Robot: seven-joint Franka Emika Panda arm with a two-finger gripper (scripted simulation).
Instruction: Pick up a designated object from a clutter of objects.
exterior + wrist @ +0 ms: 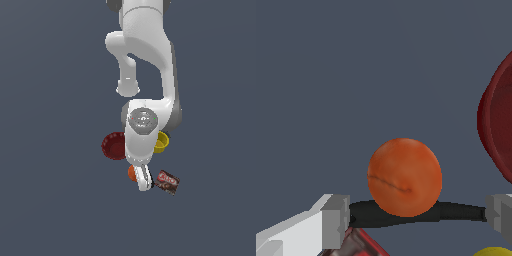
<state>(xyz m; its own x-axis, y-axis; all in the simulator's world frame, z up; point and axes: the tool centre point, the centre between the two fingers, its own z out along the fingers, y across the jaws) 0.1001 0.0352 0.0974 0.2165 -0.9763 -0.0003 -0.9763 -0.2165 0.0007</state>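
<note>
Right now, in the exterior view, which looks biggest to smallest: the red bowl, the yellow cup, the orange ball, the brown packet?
1. Red bowl.
2. Brown packet.
3 and 4. Yellow cup and orange ball: the arm hides part of each, so I can't rank them.

The arm (145,60) is built of smooth, glossy white rounded segments with dark grey seams at the joints. A round silver-grey cap (143,120) is set on the wrist. Pale grey, blocky fingertips (336,221) are seen.

Flat, even simulator lighting; the dark grey surface (45,200) carries no cast shadows or glare. Both views are sharp, slightly pixelated, undistorted at edges.
</note>
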